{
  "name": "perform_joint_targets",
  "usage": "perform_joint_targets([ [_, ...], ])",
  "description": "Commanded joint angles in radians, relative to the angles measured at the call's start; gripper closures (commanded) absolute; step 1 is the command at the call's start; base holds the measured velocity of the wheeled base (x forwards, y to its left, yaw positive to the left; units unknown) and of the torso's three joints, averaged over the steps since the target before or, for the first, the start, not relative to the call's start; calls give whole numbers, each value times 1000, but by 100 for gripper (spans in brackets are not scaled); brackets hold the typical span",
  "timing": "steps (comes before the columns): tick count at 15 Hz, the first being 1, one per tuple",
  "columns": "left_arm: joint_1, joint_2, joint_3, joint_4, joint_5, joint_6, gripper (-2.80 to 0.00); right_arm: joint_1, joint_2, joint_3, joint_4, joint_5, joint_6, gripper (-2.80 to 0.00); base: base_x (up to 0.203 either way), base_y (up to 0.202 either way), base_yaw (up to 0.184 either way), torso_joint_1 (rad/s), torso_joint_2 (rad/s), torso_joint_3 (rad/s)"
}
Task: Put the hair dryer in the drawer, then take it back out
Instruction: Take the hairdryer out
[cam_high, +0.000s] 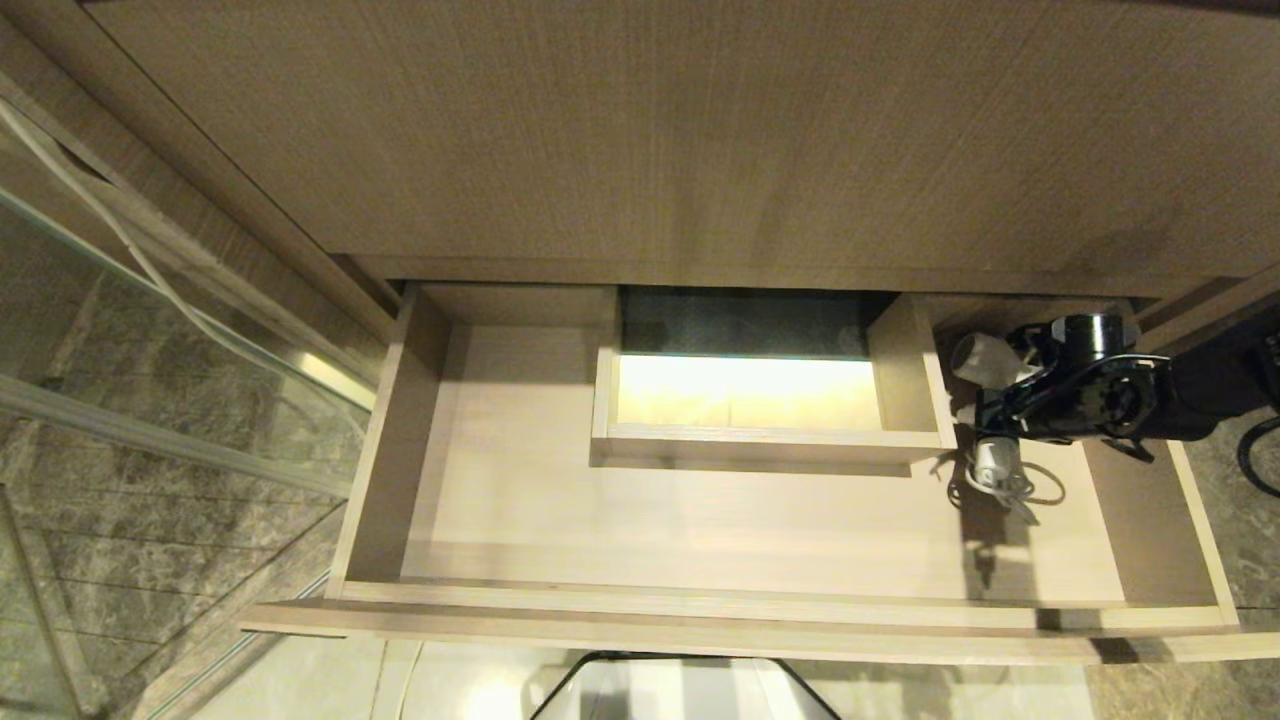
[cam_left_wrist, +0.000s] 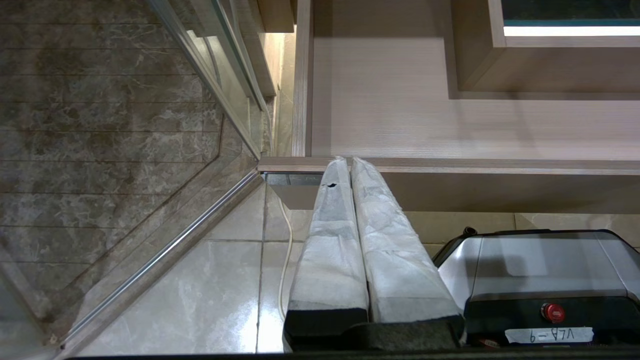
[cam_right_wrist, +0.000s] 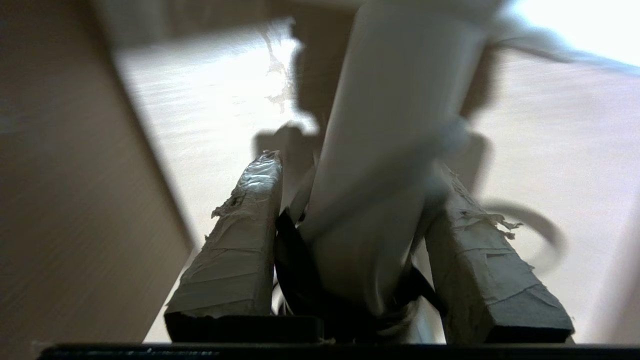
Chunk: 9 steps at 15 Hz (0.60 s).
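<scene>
The drawer (cam_high: 650, 520) stands pulled out, wide and shallow, in light wood grain. The white hair dryer (cam_high: 985, 355) is in its right end. My right gripper (cam_high: 995, 415) reaches in from the right and is shut on the dryer's slim handle. In the right wrist view both taped fingers (cam_right_wrist: 240, 235) press the sides of the hair dryer handle (cam_right_wrist: 390, 125), beside the black tie (cam_right_wrist: 295, 270). The bundled cord (cam_high: 1000, 475) hangs below the grip over the drawer floor (cam_right_wrist: 210, 110). My left gripper (cam_left_wrist: 348, 162) is shut on nothing, parked by the drawer's front left corner (cam_left_wrist: 300, 165).
A boxed rectangular cut-out (cam_high: 745, 400) with a lit opening fills the drawer's back middle. The counter (cam_high: 700, 120) overhangs the drawer's back. A glass partition (cam_high: 150, 330) and stone tiles lie to the left. My base (cam_left_wrist: 540, 270) sits just below the drawer front.
</scene>
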Motion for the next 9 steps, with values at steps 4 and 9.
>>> perform_joint_targets([
  [4,0,0,2,0,0,0,0,-39,-253,128,62,-1,-67,0,0,0,0,0,0,0],
  [9,0,0,2,0,0,0,0,-44,-279,139,74,0,-68,0,0,0,0,0,0,0],
])
